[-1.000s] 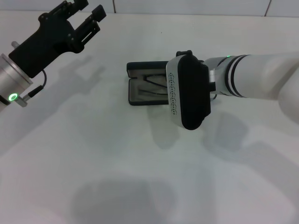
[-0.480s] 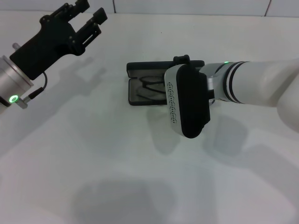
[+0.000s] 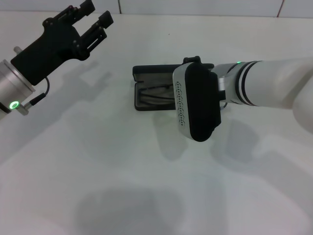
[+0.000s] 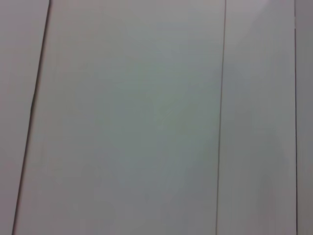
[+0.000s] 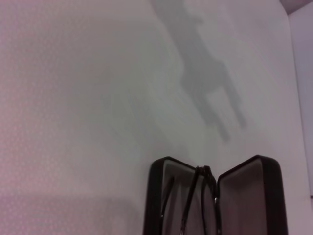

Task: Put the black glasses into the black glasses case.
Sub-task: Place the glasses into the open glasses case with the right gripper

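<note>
The black glasses case point(image 3: 146, 73) lies open at the middle of the white table. Its grey-lined tray faces up and its lid is folded back on the far side. The black glasses point(image 3: 154, 93) lie inside the tray. The right wrist view shows the open case point(image 5: 254, 196) with the glasses point(image 5: 190, 205) in one half. My right arm's wrist housing point(image 3: 195, 103) hangs over the right end of the case and hides the right gripper. My left gripper point(image 3: 97, 13) is open and empty, raised at the far left, well away from the case.
The white table point(image 3: 98, 161) spreads around the case, with arm shadows on it. A tiled wall edge point(image 3: 195, 7) runs along the far side. The left wrist view shows only a pale panelled surface point(image 4: 146, 122).
My right wrist has shifted slightly over the right end of the case. The glasses now lie flatter in the tray. The left arm has barely moved.
</note>
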Robot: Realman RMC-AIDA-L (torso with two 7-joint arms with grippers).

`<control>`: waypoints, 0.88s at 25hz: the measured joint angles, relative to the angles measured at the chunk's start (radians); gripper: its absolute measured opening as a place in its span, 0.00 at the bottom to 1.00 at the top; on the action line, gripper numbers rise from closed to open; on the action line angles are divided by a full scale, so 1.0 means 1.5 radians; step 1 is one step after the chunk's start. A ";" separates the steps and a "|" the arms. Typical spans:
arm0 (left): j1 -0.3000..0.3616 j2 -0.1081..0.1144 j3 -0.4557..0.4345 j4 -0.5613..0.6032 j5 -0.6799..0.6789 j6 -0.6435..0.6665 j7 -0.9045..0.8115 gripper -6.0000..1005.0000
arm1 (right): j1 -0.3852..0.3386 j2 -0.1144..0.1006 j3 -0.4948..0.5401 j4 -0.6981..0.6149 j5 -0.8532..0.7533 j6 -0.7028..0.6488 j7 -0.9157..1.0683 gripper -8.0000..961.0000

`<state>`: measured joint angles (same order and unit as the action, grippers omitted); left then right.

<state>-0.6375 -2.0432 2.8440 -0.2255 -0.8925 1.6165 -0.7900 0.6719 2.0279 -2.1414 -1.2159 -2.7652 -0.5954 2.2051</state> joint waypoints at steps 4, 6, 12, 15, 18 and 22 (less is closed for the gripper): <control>0.000 0.000 0.000 0.000 0.001 0.000 0.000 0.56 | -0.004 0.000 0.001 -0.002 -0.003 0.003 -0.001 0.22; 0.002 0.000 0.000 0.000 0.001 0.000 0.000 0.56 | -0.008 0.000 0.001 -0.008 -0.003 0.003 -0.002 0.27; 0.003 -0.001 0.000 0.000 0.001 0.000 0.000 0.56 | -0.030 0.000 0.001 -0.060 0.010 -0.031 -0.007 0.41; 0.001 -0.002 0.000 0.000 0.001 0.000 0.001 0.56 | -0.032 -0.002 0.004 -0.087 0.053 -0.083 -0.025 0.46; 0.000 -0.003 0.000 0.000 0.001 0.000 0.001 0.56 | -0.041 -0.004 0.028 -0.117 0.129 -0.142 -0.079 0.48; -0.005 -0.003 0.000 0.000 0.001 -0.003 0.001 0.56 | -0.069 -0.002 0.142 -0.156 0.322 -0.286 -0.234 0.48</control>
<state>-0.6450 -2.0481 2.8439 -0.2255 -0.8910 1.6113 -0.7884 0.5679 2.0243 -1.9285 -1.4493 -2.2816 -1.0243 1.8536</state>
